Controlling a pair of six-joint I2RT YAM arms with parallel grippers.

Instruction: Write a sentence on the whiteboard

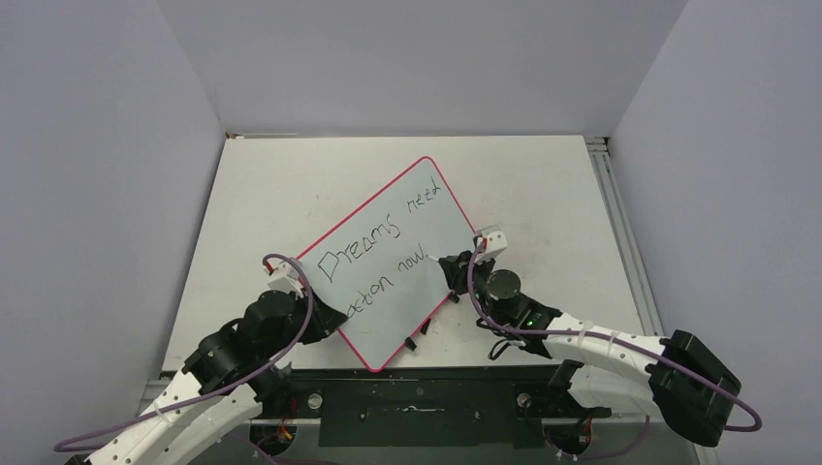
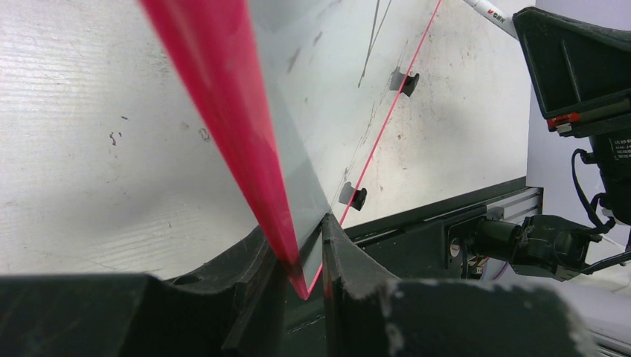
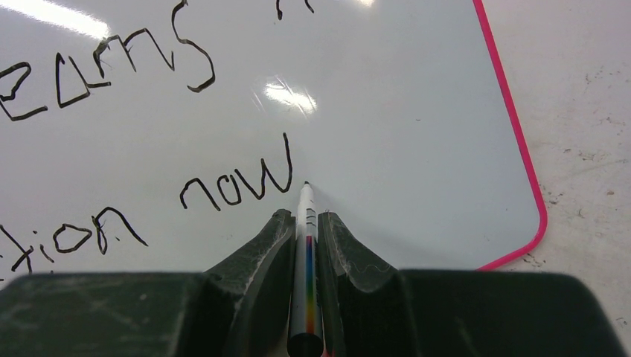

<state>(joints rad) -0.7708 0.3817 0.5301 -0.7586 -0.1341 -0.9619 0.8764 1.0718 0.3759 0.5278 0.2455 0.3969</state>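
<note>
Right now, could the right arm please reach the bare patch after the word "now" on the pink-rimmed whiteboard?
Probably yes: the right hand grips a thin white marker whose tip sits beside the black "now" on the pink-rimmed whiteboard, nothing between.

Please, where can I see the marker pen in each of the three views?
Top external: marker mid-frame, in the right hand, just after "now".
Left wrist: top right corner, only partly in frame.
Right wrist: bottom centre, between the fingers.
Shared landmark: the whiteboard's pink rim.
</note>
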